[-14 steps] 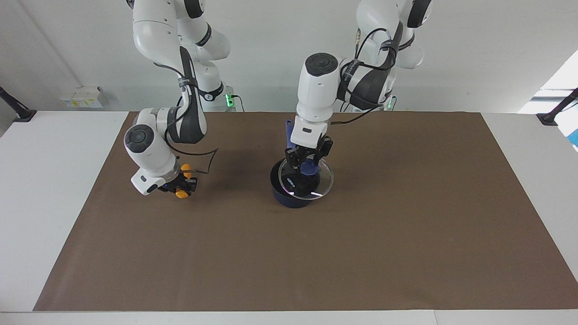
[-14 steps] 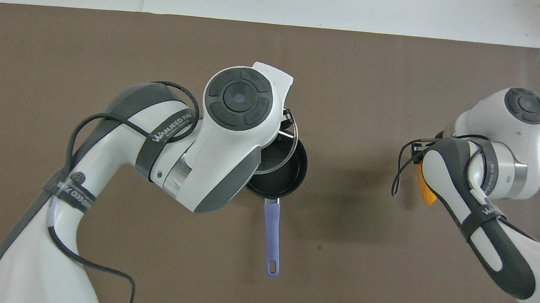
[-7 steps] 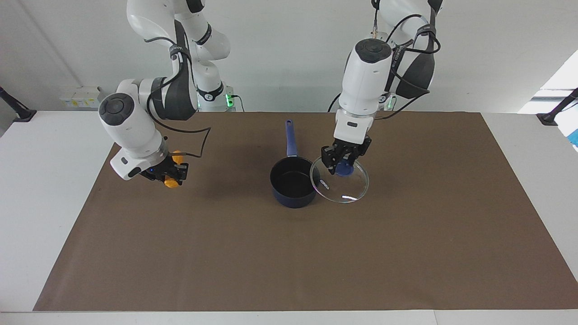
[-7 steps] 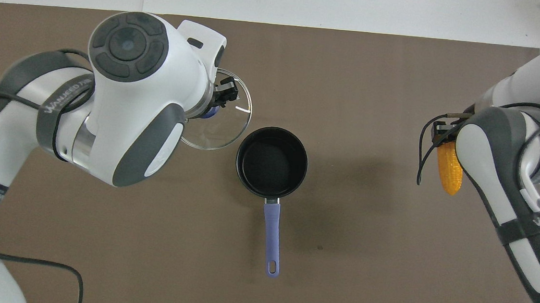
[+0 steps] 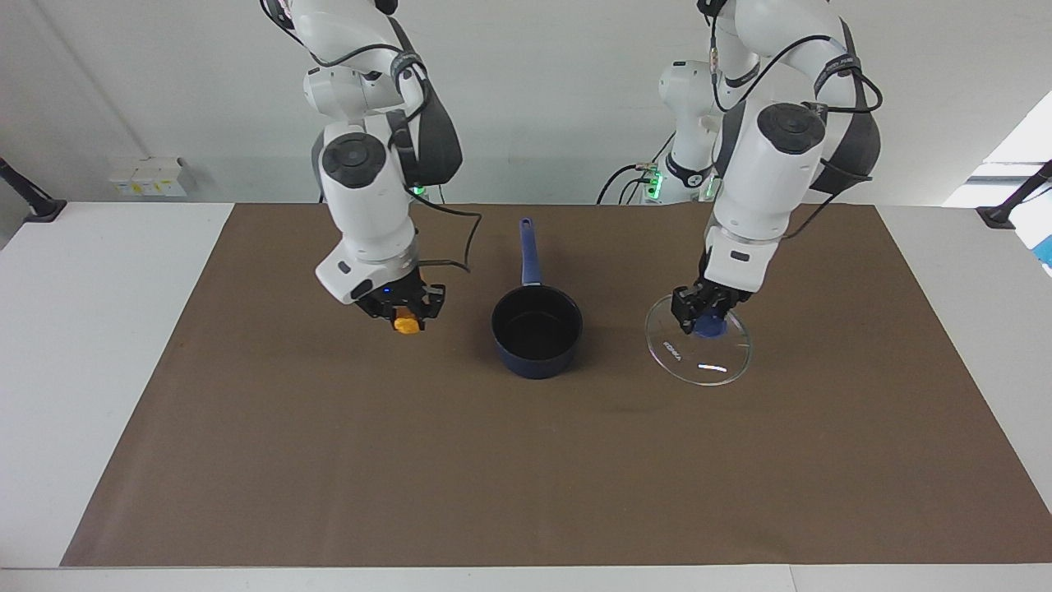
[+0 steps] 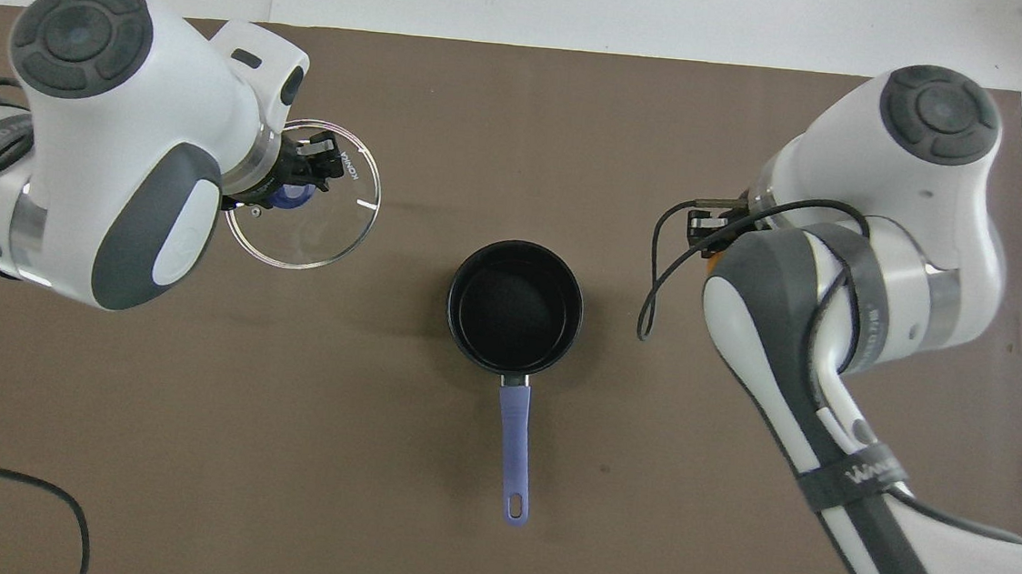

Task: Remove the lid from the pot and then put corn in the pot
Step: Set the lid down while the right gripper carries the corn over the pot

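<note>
Two arms, one pot, one lid, one corn cob. The right gripper hangs over the brown mat beside the pot toward the right arm's end, fingers clamped on the corn (only its lower end shows). The open pot sits mid-table, handle pointing toward the robots. The left gripper pinches the blue knob of the lid, tilted, toward the left arm's end.
</note>
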Robot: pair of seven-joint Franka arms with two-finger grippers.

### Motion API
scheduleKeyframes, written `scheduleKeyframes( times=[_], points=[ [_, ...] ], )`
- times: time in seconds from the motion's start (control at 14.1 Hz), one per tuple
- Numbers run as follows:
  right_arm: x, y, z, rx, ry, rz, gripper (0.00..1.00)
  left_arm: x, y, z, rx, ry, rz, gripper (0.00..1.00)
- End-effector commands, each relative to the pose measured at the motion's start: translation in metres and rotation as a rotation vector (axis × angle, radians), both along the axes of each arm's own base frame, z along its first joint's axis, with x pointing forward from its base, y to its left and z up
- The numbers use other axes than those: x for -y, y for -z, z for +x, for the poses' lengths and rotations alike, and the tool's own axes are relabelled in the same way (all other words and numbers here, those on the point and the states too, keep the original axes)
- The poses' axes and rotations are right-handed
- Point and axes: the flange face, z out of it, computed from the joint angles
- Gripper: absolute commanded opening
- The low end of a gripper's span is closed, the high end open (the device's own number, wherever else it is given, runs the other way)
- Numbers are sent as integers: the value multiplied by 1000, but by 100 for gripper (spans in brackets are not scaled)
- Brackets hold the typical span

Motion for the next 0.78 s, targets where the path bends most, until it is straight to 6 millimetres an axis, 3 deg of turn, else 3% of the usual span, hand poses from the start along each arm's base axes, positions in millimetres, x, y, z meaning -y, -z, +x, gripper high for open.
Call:
scheduleKeyframes(
  times=[0.0,0.14,0.43,0.71],
  points=[
    [-46,17,2,26,48,53,0,-52,3,-37,32,93,17,0],
    [-81,30,0,35,84,60,0,-83,18,-55,46,131,25,0],
    [-124,59,4,30,64,72,0,-153,35,-73,18,216,42,0],
    [-146,63,-7,35,59,86,0,-203,58,-83,-10,260,50,0]
  ],
)
